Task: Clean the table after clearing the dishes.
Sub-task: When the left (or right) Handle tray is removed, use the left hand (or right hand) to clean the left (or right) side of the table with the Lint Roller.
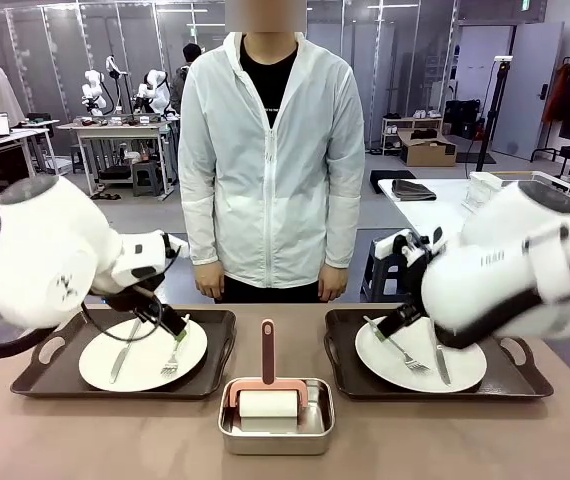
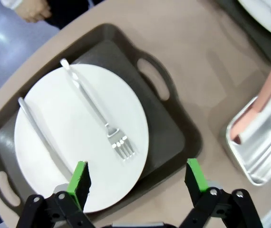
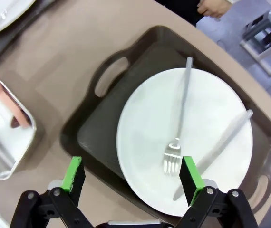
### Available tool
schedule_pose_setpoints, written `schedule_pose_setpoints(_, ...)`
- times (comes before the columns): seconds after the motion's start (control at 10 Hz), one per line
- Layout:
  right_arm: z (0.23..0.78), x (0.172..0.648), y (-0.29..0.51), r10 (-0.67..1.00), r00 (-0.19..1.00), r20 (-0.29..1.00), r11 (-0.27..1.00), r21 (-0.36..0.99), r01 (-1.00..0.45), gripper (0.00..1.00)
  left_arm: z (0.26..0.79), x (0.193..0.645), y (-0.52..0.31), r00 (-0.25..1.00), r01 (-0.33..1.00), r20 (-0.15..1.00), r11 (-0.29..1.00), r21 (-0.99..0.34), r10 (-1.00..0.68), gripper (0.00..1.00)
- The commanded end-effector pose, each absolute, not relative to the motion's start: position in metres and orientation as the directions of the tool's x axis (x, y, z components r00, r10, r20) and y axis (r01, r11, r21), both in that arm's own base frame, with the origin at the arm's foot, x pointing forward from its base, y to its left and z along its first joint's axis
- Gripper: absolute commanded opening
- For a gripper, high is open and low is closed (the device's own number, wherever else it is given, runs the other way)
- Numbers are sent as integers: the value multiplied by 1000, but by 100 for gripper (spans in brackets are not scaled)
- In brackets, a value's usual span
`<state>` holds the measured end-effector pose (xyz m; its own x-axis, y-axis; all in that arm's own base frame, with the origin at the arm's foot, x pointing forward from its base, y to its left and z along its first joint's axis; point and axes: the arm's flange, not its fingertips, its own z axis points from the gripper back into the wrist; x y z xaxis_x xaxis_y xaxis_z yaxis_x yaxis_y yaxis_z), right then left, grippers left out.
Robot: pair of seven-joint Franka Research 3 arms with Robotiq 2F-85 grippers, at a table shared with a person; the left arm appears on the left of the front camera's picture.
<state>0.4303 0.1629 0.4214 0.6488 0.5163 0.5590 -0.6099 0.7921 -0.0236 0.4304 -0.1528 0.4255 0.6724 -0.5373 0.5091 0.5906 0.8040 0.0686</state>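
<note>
Hanging low over the table (image 1: 115, 440), both arms are moving above the loads you are about to clear. The left gripper (image 2: 136, 167) is spreading its fingers wide over the near edge of the left plate (image 2: 50, 95), gripping nothing. The right gripper (image 3: 131, 164) is gaping just as wide and just as empty over the right plate (image 3: 211, 104). Each plate is lying on its own dark tray: the left tray (image 2: 166, 133) toward the robot's left, the right tray (image 3: 95, 133) toward its right. The steel pan (image 1: 275, 442) and its pink-handled roller (image 1: 268, 350) are sitting between them near the front edge. The person (image 1: 270, 150) is standing at the far side, hands hanging down.

You are probably dealing with stiff, glossy plates that are looking slippery and breakable, so pinching a plate rim is asking for trouble. A fork (image 2: 100, 116) and a knife (image 2: 40, 135) are resting loose on each plate and are likely to go sliding the moment anything tilts. The trays are looking rigid and fairly light. You are better off taking the raised rim or a cut-out handle (image 2: 168, 78) and keeping the tray level while lifting.
</note>
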Motion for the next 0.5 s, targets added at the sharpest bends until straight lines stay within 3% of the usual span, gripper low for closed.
schedule_pose_setpoints(0.0,439,454,134,485,670,562,719,179,-671,100,451,441,-121,667,680,516,723,-125,-538,100)
schedule_pose_setpoints(0.4,433,482,90,331,750,572,465,593,-657,100,471,453,-28,687,727,588,395,-562,-427,100)
